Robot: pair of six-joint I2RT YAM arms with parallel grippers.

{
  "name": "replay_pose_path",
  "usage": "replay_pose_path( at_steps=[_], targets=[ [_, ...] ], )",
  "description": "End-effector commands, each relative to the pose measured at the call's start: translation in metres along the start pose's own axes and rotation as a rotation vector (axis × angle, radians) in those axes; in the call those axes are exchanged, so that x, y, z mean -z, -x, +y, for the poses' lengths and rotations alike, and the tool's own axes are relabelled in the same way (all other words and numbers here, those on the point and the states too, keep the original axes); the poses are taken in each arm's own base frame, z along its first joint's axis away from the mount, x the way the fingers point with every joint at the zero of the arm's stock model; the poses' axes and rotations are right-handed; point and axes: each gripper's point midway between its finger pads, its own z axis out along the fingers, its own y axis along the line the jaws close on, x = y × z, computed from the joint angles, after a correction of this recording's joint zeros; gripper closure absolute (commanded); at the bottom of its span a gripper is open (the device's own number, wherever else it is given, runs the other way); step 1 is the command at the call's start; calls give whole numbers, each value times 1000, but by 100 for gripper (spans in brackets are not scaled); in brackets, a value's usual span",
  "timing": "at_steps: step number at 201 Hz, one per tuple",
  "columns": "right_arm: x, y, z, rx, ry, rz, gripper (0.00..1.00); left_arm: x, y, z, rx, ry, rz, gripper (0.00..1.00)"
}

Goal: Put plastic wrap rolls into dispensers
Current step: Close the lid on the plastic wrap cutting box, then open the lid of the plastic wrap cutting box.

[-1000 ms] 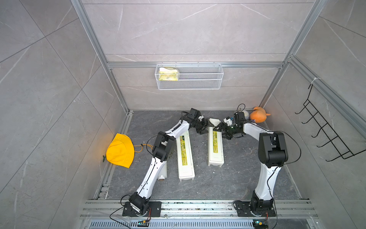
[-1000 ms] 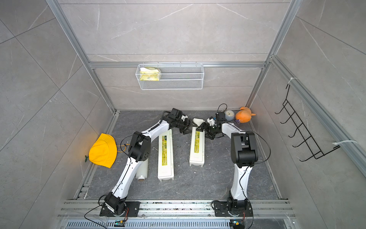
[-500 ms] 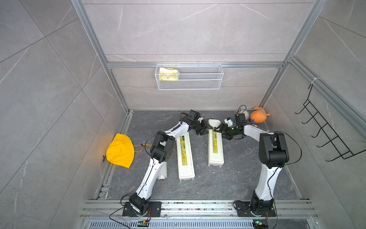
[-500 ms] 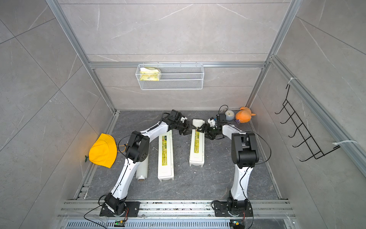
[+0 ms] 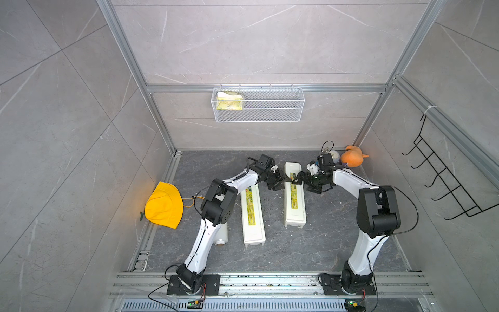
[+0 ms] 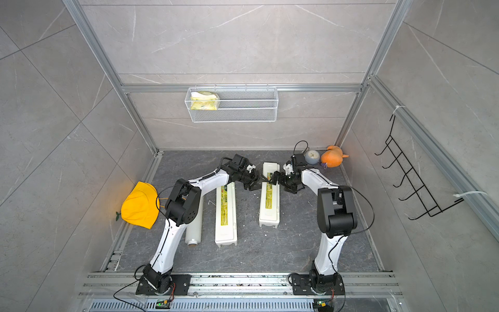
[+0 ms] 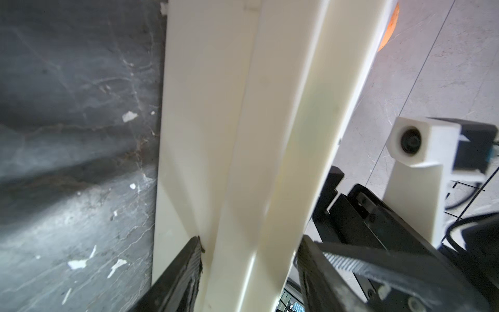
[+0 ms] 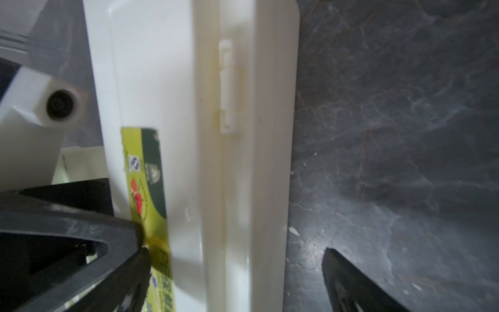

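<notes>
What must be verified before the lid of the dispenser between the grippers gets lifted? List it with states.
1. The right gripper is open, straddling the dispenser: ok.
2. The left gripper holds the lid edge: cannot tell.
3. The lid is raised enough for a roll: not ok, looks shut.
4. A plastic wrap roll lies at hand, beside the other dispenser: ok.
5. The second roll is located: cannot tell, not in view.
</notes>
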Motion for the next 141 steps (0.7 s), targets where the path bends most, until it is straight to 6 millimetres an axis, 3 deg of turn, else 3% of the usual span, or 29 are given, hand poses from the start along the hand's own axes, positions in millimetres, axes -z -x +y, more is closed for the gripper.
replay_pose_path(
  at_steps=[1,21,40,80,141],
  targets=[
    [11,-23,-3,70,-170,51,0,21,-21,-36,-20,-25,5,42],
    [13,-23,6,86,-212,41,0,43,-13,-52,-33,-37,-74,41],
    [9,-23,14,96,-223,42,0,59,-11,-51,-41,-11,-125,41],
    [-3,-25,14,99,-266,75,0,77,-13,-25,-33,63,-162,44],
    [-13,-30,11,123,-384,99,0,79,-11,5,-8,128,-180,50]
  ],
)
